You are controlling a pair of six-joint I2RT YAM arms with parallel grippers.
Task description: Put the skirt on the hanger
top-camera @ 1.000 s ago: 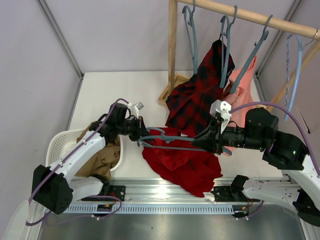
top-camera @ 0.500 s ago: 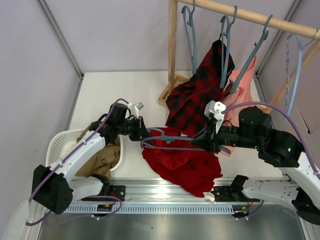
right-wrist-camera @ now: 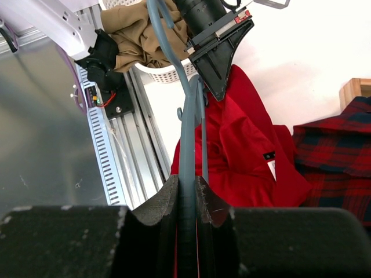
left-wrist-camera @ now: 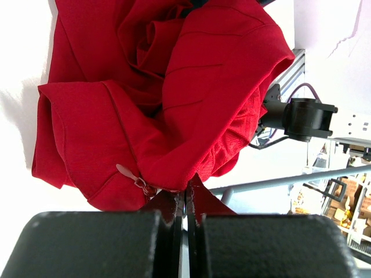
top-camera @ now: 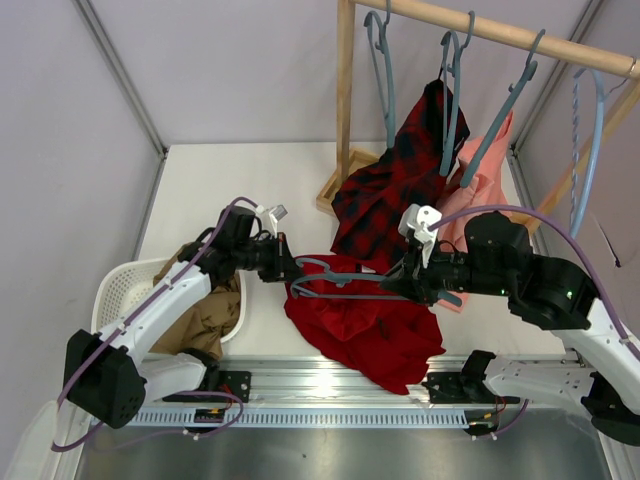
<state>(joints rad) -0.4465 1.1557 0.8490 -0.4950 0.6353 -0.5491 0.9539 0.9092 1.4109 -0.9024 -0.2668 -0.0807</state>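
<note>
The bright-red skirt [top-camera: 365, 325] lies crumpled on the table near the front edge. It also fills the left wrist view [left-wrist-camera: 174, 104]. My left gripper [top-camera: 288, 270] is shut, pinching the skirt's upper edge at its fingertips [left-wrist-camera: 186, 194]. The grey-blue hanger [top-camera: 345, 285] lies level above the skirt, between the two grippers. My right gripper [top-camera: 392, 287] is shut on one arm of the hanger [right-wrist-camera: 186, 127], which runs out from between its fingers [right-wrist-camera: 186, 185]. The hanger's far end reaches the left gripper's tip [right-wrist-camera: 217, 92] over the skirt [right-wrist-camera: 243, 156].
A white basket [top-camera: 120, 290] with a tan-brown garment [top-camera: 210, 315] stands at the left. A wooden rack [top-camera: 345, 100] at the back right carries a red-and-black plaid garment [top-camera: 400, 190], a pink garment [top-camera: 485, 180], spare hangers [top-camera: 383, 70] and a paler twisted hanger [top-camera: 590, 150]. A metal rail [top-camera: 330, 385] runs along the front.
My right gripper has tilted and lowered the hanger, shifting its far end slightly to the right. The left arm and the skirt have hardly moved.
</note>
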